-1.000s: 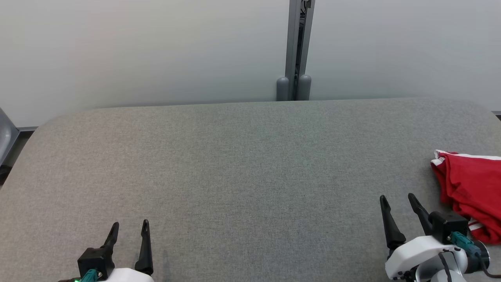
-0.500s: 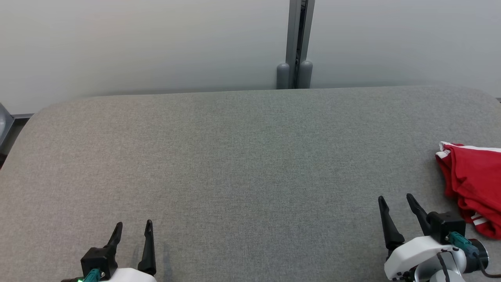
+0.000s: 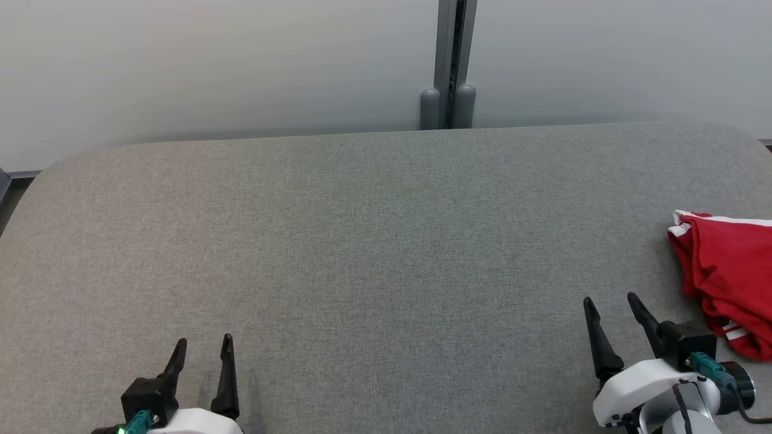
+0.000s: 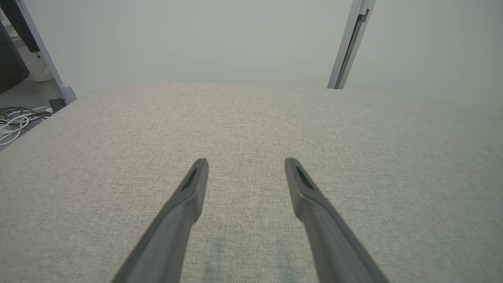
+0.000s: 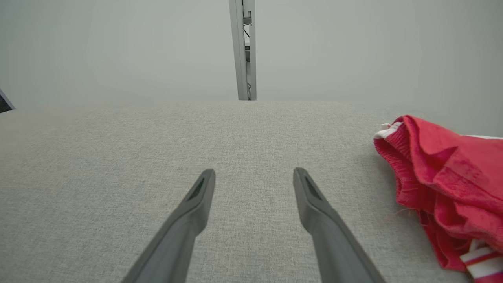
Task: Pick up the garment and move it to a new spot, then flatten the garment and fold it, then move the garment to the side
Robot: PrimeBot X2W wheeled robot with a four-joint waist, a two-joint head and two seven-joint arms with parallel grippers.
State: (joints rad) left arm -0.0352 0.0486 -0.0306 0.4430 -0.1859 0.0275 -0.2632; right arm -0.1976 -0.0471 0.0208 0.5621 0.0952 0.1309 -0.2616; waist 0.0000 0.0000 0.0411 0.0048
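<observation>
From the head view, a grey fabric-covered table (image 3: 374, 241) spreads wide before a pale wall, with a grey upright post (image 3: 449, 60) behind its far edge. The left gripper (image 3: 204, 340) sits at the lower left, its two dark fingers spread apart and holding nothing. The right gripper (image 3: 610, 298) sits at the lower right, fingers likewise parted and empty. The garment (image 3: 727, 271), red with white stripes, lies folded on the table at the far right edge, just beside the right gripper's wrist but apart from its fingers.

In the left wrist view, the left gripper (image 4: 246, 161) hovers low over bare fabric, fingers wide, nothing between them. White cables (image 4: 15, 122) lie on the floor off the table's left side.

In the right wrist view, the right gripper (image 5: 254, 171) is spread wide and empty, and the garment (image 5: 444, 177) lies folded to the right of its fingers, not touching them
</observation>
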